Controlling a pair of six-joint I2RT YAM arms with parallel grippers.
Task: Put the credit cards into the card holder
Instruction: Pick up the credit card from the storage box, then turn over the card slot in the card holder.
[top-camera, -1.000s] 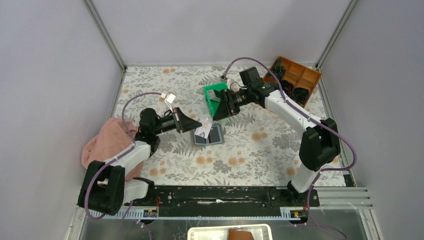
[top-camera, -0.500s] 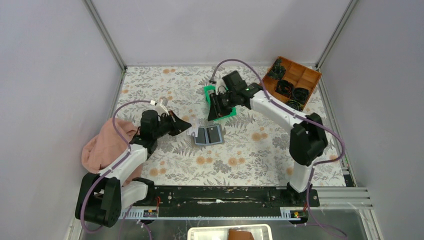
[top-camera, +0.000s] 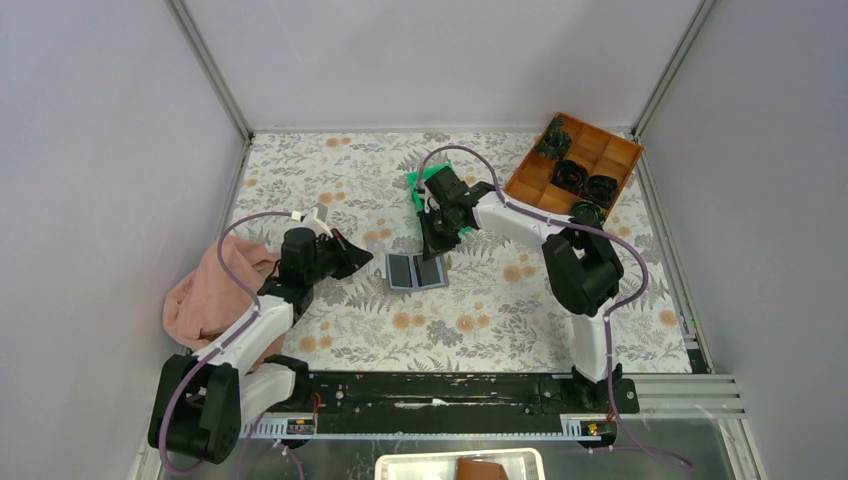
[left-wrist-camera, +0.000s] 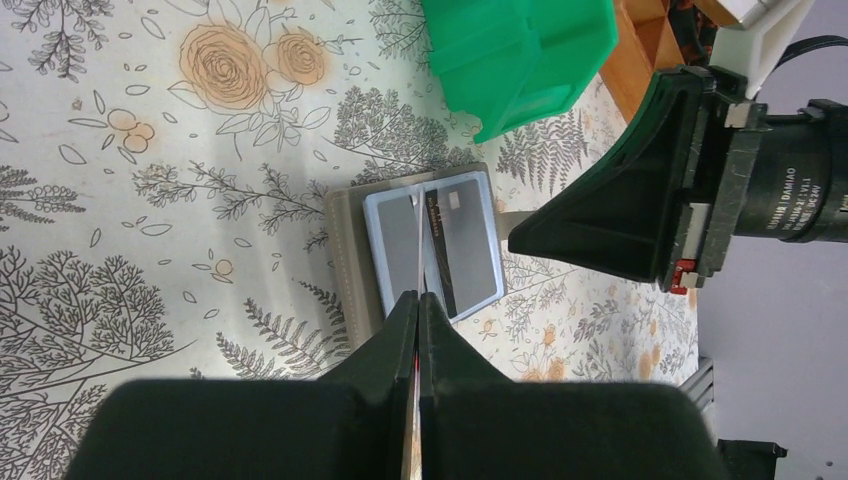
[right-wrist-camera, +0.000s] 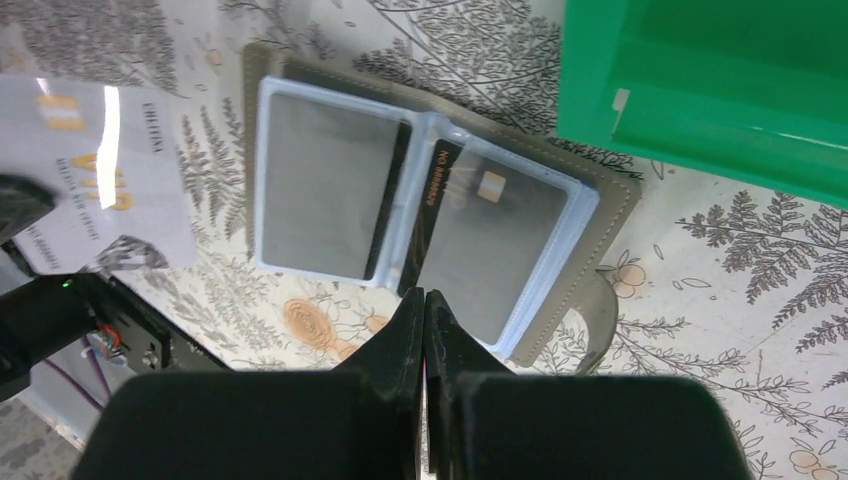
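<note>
From where I stand, the small flat grey folding card holder (top-camera: 417, 271) lies open on the flower-patterned tablecloth (top-camera: 500, 310), about the middle of the table and just on the near side of the green plastic bin (right-wrist-camera: 720, 80). Its blue inside faces up, and two dark grey credit cards (right-wrist-camera: 320, 185) sit under its clear sleeves, one in each half. The left gripper (left-wrist-camera: 417, 297) hangs just left of the holder. Its fingers are pressed together on a thin silvery-white credit card (right-wrist-camera: 100, 180) with gold lettering, which its own camera sees edge-on, sticking out of the tips toward the holder. That card is off the cloth and beside the holder's left edge, not inside it. The right gripper (right-wrist-camera: 425, 295) reaches in from the far side past the bin and points down at the holder's right half. Its fingers are closed tight with nothing that I can see between them. I cannot tell whether its tips touch the holder. A brown wooden compartment tray (top-camera: 575, 165) stands at the far right corner, and a crumpled pink cloth (top-camera: 215, 290) lies at the left edge.
</note>
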